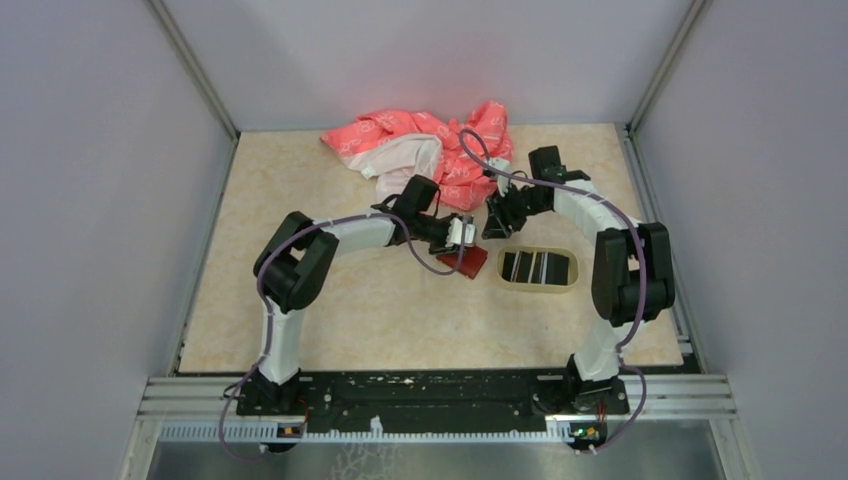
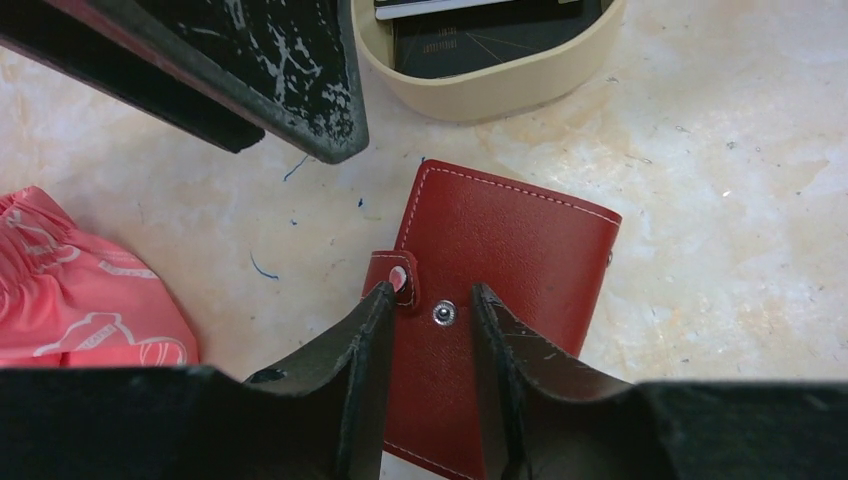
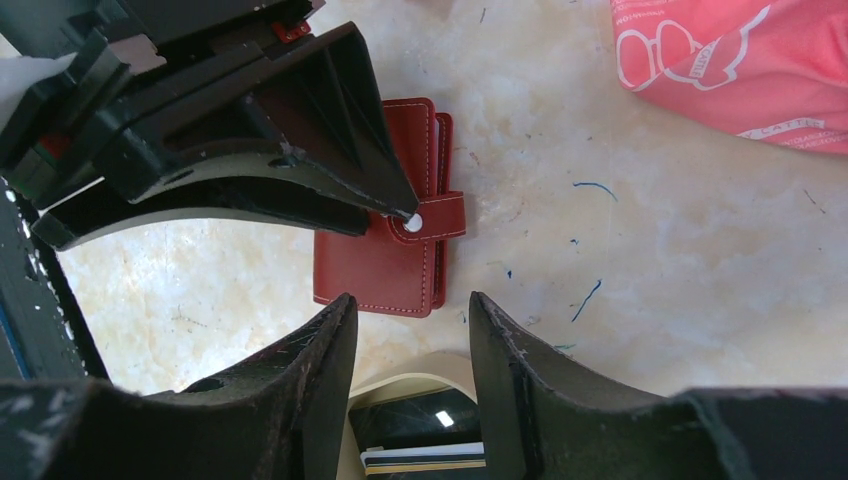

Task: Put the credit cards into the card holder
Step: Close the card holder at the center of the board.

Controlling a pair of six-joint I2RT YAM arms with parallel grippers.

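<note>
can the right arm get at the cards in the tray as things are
Probably yes: the right tool hangs open close to the tray, the credit cards lie uncovered in it, and the left tool is at the card holder.

From above, behind the arms, we see the whole mottled beige table [image 1: 350, 310]. Both wrist cameras look down close from opposite sides, sharing the dark red leather wallet [image 2: 510, 240] at the tips of the left gripper [image 2: 430, 292].

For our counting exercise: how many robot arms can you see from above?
2. The left arm reaches from the near-left base to the card holder; the right arm bends from the near-right base to just beyond the tray. No others seem hidden.
</note>
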